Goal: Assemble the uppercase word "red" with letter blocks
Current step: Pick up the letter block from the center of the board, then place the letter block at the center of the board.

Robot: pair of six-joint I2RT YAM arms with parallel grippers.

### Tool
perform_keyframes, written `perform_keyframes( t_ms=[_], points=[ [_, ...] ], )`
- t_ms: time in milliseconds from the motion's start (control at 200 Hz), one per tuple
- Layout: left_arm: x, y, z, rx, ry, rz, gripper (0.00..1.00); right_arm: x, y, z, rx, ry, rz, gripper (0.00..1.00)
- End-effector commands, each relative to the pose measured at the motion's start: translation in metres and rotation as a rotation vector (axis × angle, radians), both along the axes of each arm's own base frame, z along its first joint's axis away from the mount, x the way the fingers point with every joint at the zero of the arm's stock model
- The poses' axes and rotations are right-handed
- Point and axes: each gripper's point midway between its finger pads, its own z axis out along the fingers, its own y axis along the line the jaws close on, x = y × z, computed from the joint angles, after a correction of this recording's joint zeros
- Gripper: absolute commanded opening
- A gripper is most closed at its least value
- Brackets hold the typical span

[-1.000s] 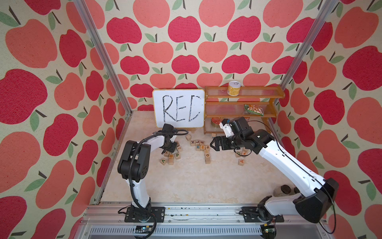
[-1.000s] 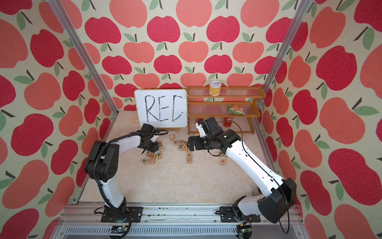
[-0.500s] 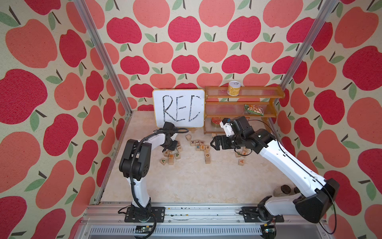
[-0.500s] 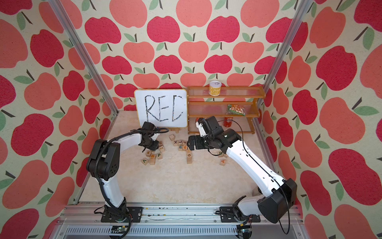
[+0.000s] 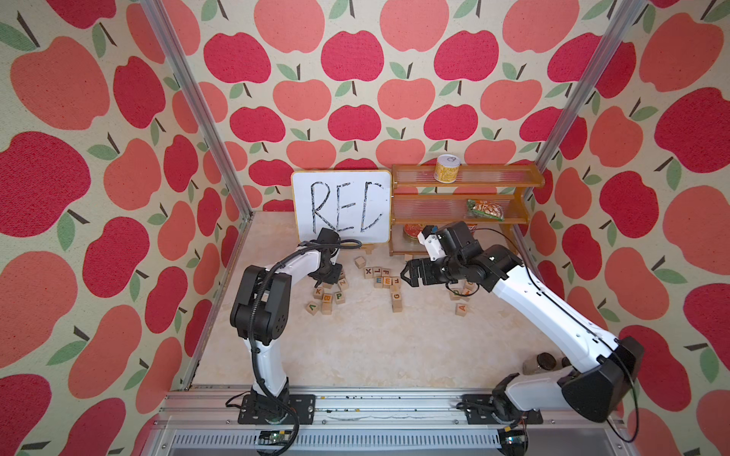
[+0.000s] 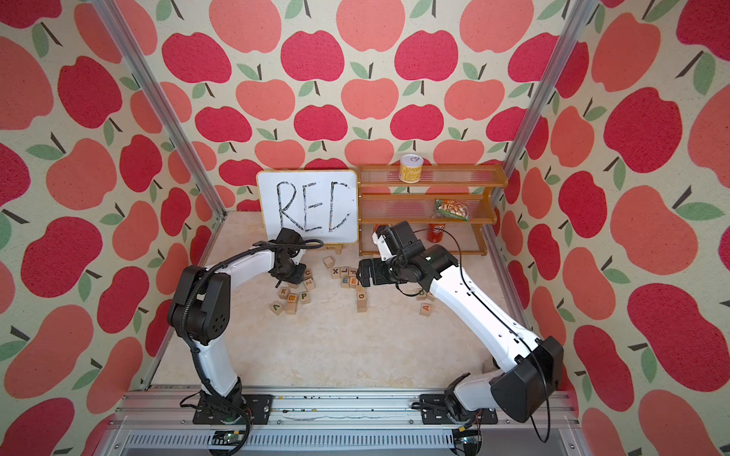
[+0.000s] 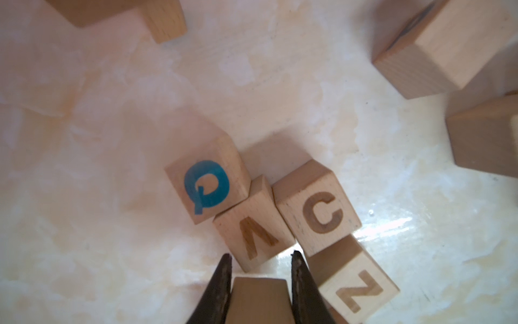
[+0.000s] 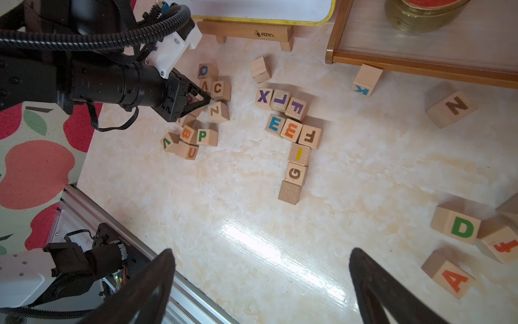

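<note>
My left gripper (image 7: pixel 261 254) is shut on a light-wood letter block (image 7: pixel 259 300) whose printed face is hidden. It sits low among the left cluster of blocks, seen in both top views (image 5: pixel 330 276) (image 6: pixel 290 276). Just past its fingertips lie blocks V (image 7: pixel 256 235), Q (image 7: pixel 206 186), C (image 7: pixel 318 209) and Z (image 7: pixel 357 290). The blue-teal E block (image 8: pixel 274 123) lies in the middle cluster. The green D block (image 8: pixel 461 227) lies on the right. My right gripper (image 8: pixel 260 252) hovers open over bare floor with nothing between its fingers, near the middle cluster in a top view (image 5: pixel 407 274).
A whiteboard (image 5: pixel 341 207) with black handwriting stands at the back, with a wooden shelf (image 5: pixel 462 197) holding a can beside it. Other cubes lie around: X (image 8: pixel 263 96), G (image 8: pixel 295 173), orange A (image 8: pixel 454 280), P (image 8: pixel 202 136). Dark jars (image 5: pixel 543 361) stand at front right.
My left gripper has closed on the block and shifted slightly within the left cluster. The right arm has stayed still and open.
</note>
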Motion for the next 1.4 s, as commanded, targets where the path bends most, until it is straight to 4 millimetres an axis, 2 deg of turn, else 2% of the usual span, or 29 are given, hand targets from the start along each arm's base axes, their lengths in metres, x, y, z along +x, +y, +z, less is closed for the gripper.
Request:
perform_keyframes(
  t_ms=[0,430,630,855,1055,1396],
  points=[
    [-0.007,0.005,0.012,0.034,0.011,0.086,0.06,0.004,0.016,-0.003,0.021,0.014,0.041,0.99],
    [-0.021,0.013,0.051,0.043,-0.041,0.159,0.08,0.023,0.039,-0.008,0.074,0.021,0.037,0.99],
    [-0.034,0.003,0.069,0.028,-0.075,0.167,0.08,0.019,0.044,-0.010,0.070,0.016,0.056,0.99],
    [-0.058,-0.022,0.080,0.032,-0.070,0.161,0.09,0.002,0.038,-0.014,0.065,0.019,0.057,0.99],
    [-0.081,-0.040,0.084,0.034,-0.071,0.180,0.09,-0.023,0.025,-0.017,0.083,0.028,0.043,0.99],
    [-0.118,-0.055,0.073,0.027,-0.087,0.245,0.09,-0.061,-0.012,-0.027,0.103,0.018,-0.008,0.99]
  ],
)
